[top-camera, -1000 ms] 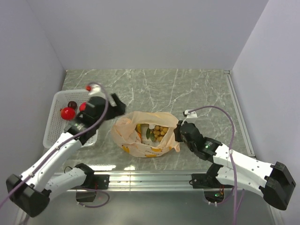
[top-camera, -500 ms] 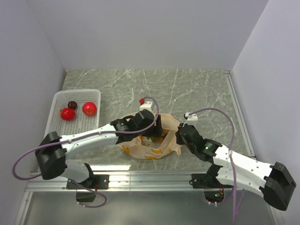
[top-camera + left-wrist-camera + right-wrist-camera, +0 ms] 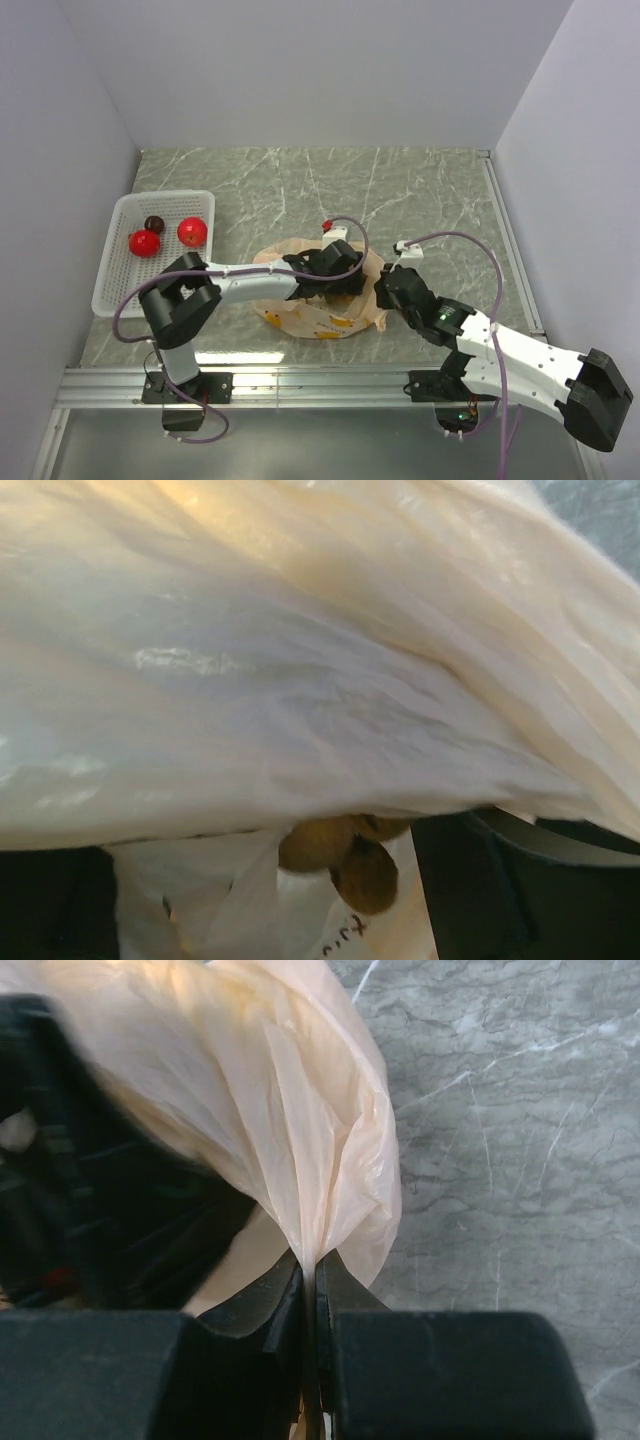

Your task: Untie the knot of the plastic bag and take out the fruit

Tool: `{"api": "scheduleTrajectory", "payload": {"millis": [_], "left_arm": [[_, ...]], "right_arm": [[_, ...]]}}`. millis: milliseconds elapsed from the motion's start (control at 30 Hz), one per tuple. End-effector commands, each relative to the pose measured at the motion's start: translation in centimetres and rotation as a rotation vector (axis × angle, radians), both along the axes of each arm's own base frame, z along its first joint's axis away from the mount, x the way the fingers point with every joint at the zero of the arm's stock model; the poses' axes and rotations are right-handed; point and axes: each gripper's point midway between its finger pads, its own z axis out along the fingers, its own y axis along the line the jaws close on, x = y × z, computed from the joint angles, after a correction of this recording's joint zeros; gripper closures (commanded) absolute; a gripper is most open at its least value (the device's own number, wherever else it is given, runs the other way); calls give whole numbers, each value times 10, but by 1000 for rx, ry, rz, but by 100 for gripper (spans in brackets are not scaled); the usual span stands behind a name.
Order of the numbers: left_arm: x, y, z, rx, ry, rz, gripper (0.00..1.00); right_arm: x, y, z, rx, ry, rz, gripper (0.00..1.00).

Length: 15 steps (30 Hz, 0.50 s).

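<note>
Pinching the right rim of the bag [image 3: 312,322] in the right gripper [image 3: 308,1265] above the table [image 3: 430,200], reaching the left gripper [image 3: 336,283] into its mouth, jaws spread wide, near the tan fruit [image 3: 345,858] inside.

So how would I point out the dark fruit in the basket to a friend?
Find the white basket at the left edge of the table. At its far end lies the dark fruit: the smallest there, maroon rather than bright red, just beyond the left red fruit.
</note>
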Motion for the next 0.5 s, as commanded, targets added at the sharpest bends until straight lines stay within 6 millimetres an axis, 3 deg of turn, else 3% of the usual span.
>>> {"api": "scheduleTrajectory", "payload": {"millis": [0, 133, 200, 233, 300, 467], "left_arm": [[10, -23, 9, -63, -43, -22, 15], [9, -25, 3, -60, -37, -32, 30], [8, -23, 6, -54, -40, -40, 45], [8, -21, 9, -55, -45, -40, 61], [6, -16, 20, -66, -64, -41, 72], [-5, -1, 41, -91, -85, -62, 78]], "right_arm": [[0, 0, -1, 17, 1, -13, 88], [1, 2, -5, 22, 14, -15, 88], [1, 2, -5, 18, 13, -17, 88], [3, 0, -3, 7, 6, -24, 88], [5, -3, 0, -2, -6, -37, 88], [16, -14, 16, -52, -52, -98, 88]]}}
